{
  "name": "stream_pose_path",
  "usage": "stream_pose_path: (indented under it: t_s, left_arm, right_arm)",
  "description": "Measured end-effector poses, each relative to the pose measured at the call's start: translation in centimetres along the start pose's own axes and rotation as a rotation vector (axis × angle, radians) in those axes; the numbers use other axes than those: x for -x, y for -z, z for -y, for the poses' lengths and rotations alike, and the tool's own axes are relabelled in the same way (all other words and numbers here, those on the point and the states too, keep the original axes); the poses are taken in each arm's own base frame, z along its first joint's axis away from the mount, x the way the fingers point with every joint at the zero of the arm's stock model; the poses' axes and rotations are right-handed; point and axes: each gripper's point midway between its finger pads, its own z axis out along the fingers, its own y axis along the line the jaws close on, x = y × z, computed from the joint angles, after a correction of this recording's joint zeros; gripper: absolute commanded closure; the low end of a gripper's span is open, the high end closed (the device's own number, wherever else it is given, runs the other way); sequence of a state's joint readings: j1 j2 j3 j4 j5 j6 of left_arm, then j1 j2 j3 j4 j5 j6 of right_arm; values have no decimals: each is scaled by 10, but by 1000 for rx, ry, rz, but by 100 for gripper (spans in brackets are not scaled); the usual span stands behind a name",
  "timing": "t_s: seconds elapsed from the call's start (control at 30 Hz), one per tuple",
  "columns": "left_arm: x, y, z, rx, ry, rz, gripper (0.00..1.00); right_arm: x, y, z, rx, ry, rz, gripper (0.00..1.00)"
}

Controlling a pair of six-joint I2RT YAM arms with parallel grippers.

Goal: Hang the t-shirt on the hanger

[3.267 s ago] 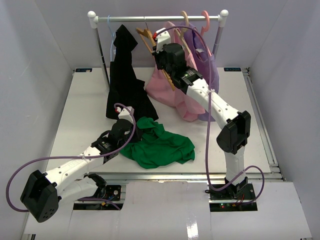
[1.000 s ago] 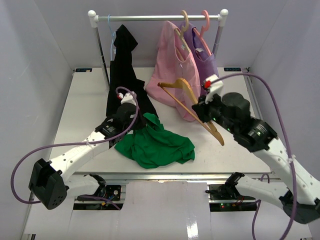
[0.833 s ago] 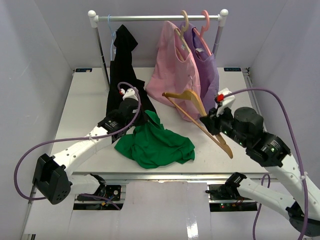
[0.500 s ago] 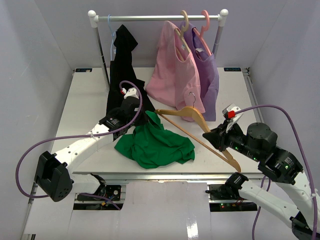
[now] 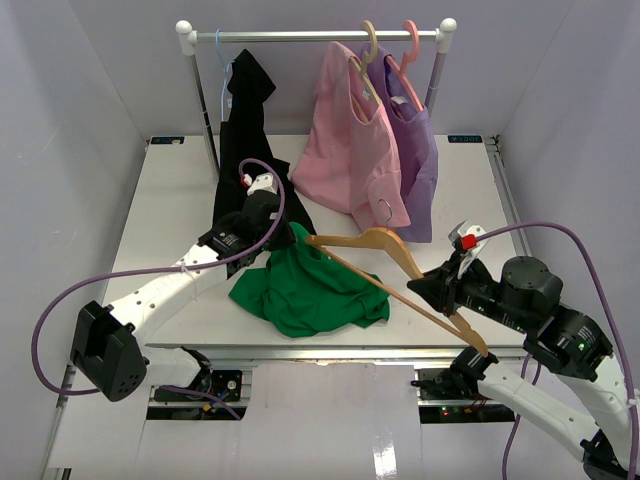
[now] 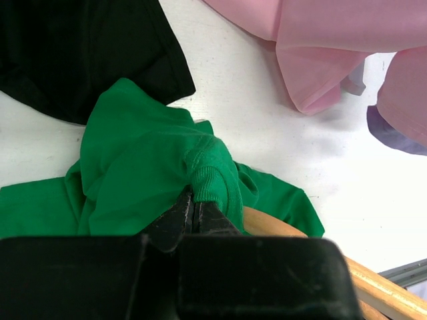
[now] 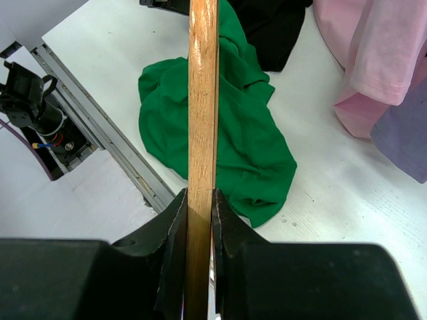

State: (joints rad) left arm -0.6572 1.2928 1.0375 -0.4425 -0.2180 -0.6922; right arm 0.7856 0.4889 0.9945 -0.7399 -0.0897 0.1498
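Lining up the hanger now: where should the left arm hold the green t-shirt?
Probably the ribbed edge the left gripper pinches now, at the t-shirt's raised far peak, approached from the left: the rest lies crumpled flat, and the hanger points in from the right.

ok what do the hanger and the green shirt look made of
The hanger looks like light, smooth-finished wood: grain streaks run along its bar. The t-shirt looks like soft matte knit fabric: it crumples into folds, with a ribbed edge.
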Motion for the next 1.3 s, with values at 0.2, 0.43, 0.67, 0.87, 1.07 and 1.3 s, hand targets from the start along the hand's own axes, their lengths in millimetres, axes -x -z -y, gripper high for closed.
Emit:
stream_pose_path:
  t_s: [0.2,0.43,0.67,0.87,1.07,1.3]
  left_arm:
    - [1,-2,-4,26,-6,-7,100]
    - [2,-3,-9,51,-5,-4,100]
    - [0,-4,-14,71,-8,-16,100]
    - [1,-4,-16,90,-12,-21,100]
    - [1,-4,-17,98,-11,-21,100]
    - [-1,-4,-14,83,-5,-29,100]
  right_arm:
    - [-8,-1,2,-8,-4,-28,92]
    - [-9,0,3,-15,-1,-28,92]
    - [-7,2,0,3,8,-25,92]
    - [10,11,-5,20,29,6,92]
    - [13,12,-7,27,32,10,92]
    - [1,2,-6,35,27,-21,92]
